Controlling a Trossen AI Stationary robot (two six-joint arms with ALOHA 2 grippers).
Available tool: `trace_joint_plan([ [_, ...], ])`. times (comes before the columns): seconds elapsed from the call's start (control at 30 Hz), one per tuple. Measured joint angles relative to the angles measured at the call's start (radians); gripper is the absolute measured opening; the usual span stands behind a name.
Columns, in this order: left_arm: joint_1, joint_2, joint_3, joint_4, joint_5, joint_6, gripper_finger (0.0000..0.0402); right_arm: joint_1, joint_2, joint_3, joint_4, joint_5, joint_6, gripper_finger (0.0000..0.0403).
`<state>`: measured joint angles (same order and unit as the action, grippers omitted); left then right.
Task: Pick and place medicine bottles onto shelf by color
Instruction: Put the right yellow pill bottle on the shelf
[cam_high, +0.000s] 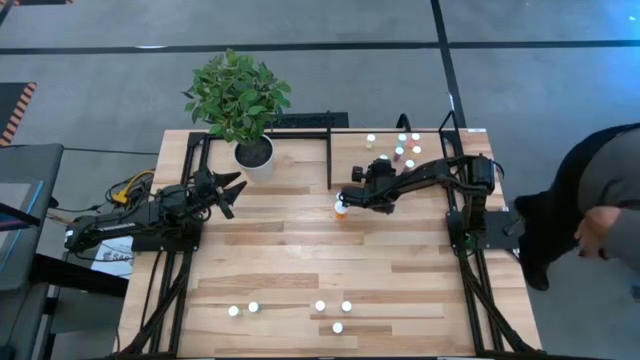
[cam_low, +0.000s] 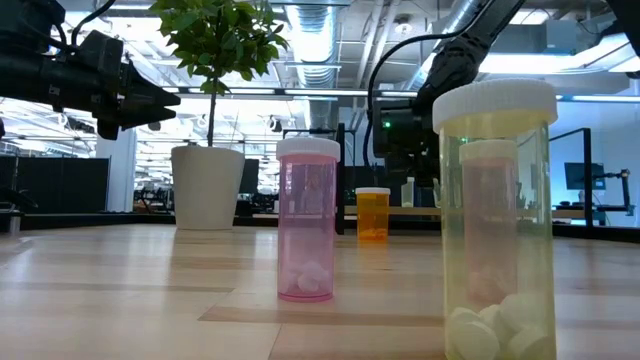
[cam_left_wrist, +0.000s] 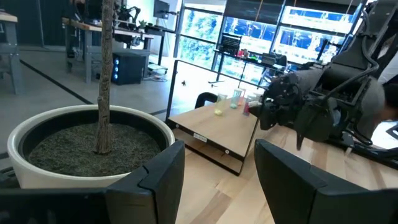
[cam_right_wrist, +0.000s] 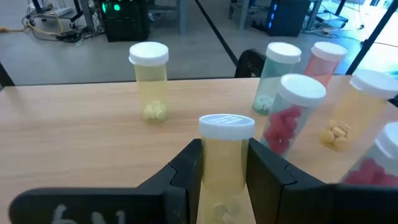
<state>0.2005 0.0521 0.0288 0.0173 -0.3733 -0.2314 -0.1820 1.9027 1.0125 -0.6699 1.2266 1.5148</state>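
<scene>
Yellow bottle (cam_right_wrist: 225, 163) — clamped upright between right tool (cam_right_wrist: 222, 171) fingers

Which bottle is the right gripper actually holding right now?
The yellow-bodied, white-capped bottle clamped between the right gripper fingers, near the shelf; the other bottles stand free on the shelf or on the table.

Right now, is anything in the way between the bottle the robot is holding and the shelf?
Nothing visible blocks it. The right tool grips a yellowish bottle just short of the shelf. Other bottles already stand there to one side, and a lone yellow one to the other, leaving a gap.
</scene>
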Motion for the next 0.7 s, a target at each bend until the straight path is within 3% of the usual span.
trace_joint_plan([
  [0.33,0.0,0.0,0.0,0.0,0.0,0.0,0.0181,-0.017,0.003,0.0,0.001,-0.013,-0.006,0.0117],
  [0.7,0.0,0.0,0.0,0.0,0.001,0.0,0.0181,0.0,0.068,-0.001,0.012,0.098,0.031,0.0117],
])
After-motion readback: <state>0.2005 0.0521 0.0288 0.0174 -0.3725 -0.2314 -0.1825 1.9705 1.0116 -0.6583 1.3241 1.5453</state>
